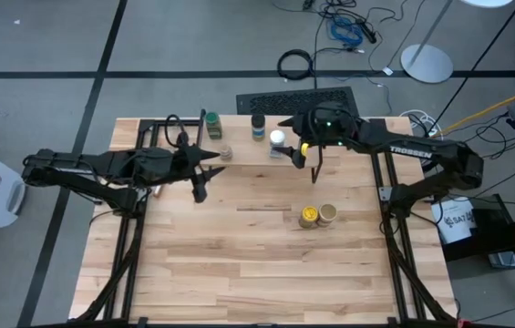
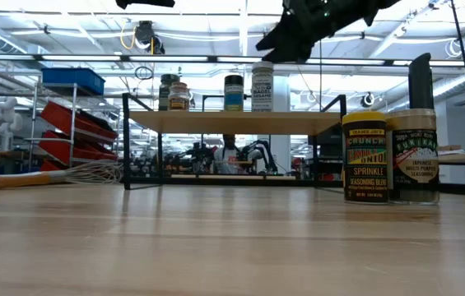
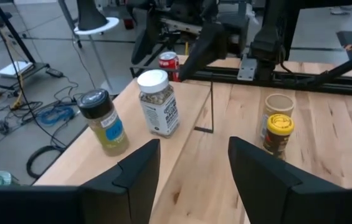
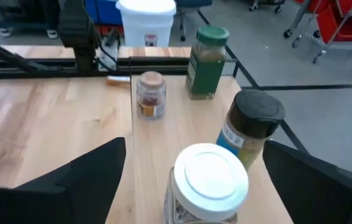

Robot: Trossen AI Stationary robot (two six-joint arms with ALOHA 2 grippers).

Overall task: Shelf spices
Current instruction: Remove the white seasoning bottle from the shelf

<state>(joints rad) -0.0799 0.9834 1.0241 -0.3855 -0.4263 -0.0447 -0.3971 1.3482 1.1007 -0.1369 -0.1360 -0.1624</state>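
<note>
I am looking at a shelf of pale, smooth matt wood on thin black metal legs, over a table of light planked wood showing grain. My fingers are looking matt black plastic. The white-lidded jar is showing clear glossy sides, smooth plastic cap

Green-lidded jar, white-lidded jar, dark-lidded jar, yellow jar on light wood.
</note>
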